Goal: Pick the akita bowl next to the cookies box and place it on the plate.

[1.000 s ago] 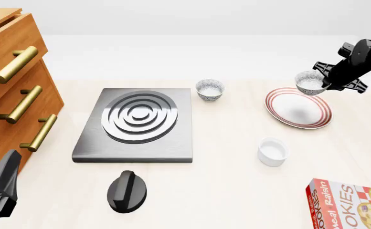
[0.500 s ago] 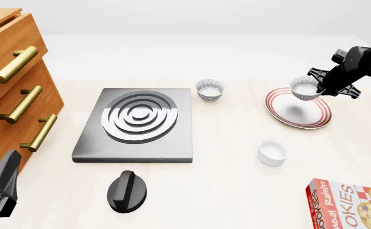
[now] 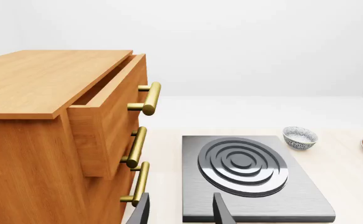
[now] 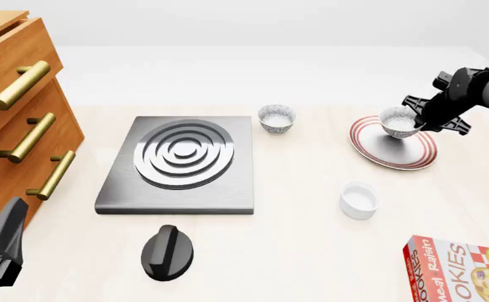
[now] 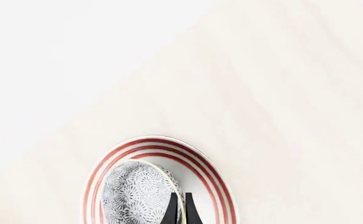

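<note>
My right gripper (image 4: 415, 121) is shut on the rim of the akita bowl (image 4: 398, 122), a small grey-patterned bowl with a patterned inside. It holds the bowl low over the far part of the red-ringed plate (image 4: 379, 153); whether they touch I cannot tell. In the right wrist view the bowl (image 5: 138, 196) hangs over the plate (image 5: 162, 142), the fingers (image 5: 172, 211) pinching its wall. The cookies box (image 4: 460, 268) lies at the near right corner. My left gripper (image 3: 180, 212) is open and empty, low at the near left (image 4: 0, 248).
A second patterned bowl (image 4: 276, 117) stands by the far right corner of the grey slab with silver rings (image 4: 181, 163). A plain white cup (image 4: 359, 200) sits nearer than the plate. A black knob (image 4: 167, 251) lies near the front. A wooden drawer cabinet (image 4: 17, 119) fills the left.
My right gripper has carried the akita bowl leftward and down, from beyond the plate's far right rim to low over the plate. The left arm has stayed still.
</note>
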{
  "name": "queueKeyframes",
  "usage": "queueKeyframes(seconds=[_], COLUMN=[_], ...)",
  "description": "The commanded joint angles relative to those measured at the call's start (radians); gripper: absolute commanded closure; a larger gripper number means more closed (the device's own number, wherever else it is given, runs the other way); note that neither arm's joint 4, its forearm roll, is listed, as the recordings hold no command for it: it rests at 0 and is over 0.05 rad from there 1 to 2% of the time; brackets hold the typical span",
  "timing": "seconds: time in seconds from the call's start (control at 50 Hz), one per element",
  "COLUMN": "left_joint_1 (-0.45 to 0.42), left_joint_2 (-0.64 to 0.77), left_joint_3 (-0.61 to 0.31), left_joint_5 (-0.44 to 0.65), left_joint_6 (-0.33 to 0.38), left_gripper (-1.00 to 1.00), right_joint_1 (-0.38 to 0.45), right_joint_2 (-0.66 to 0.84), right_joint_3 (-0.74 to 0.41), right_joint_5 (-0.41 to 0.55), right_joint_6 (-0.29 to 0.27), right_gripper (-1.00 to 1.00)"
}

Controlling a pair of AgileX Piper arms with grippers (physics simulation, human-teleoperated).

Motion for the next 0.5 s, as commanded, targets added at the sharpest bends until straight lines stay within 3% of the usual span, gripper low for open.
queueKeyframes(seconds=[0.02,0.44,0.46,0.5], left_joint_1=[0.000,0.000,0.000,0.000], left_joint_2=[0.000,0.000,0.000,0.000], left_joint_3=[0.000,0.000,0.000,0.000], left_joint_5=[0.000,0.000,0.000,0.000], left_joint_6=[0.000,0.000,0.000,0.000], left_gripper=[-1.00,-1.00,-1.00,-1.00], right_joint_1=[0.004,0.005,0.003,0.006], right_joint_2=[0.011,0.012,0.005,0.002], right_joint_3=[-0.004,0.008,0.011,0.014], right_joint_5=[-0.002,-0.006,-0.003,-0.003], right_joint_6=[0.000,0.001,-0.006,-0.004], right_gripper=[1.00,1.00,-1.00,-1.00])
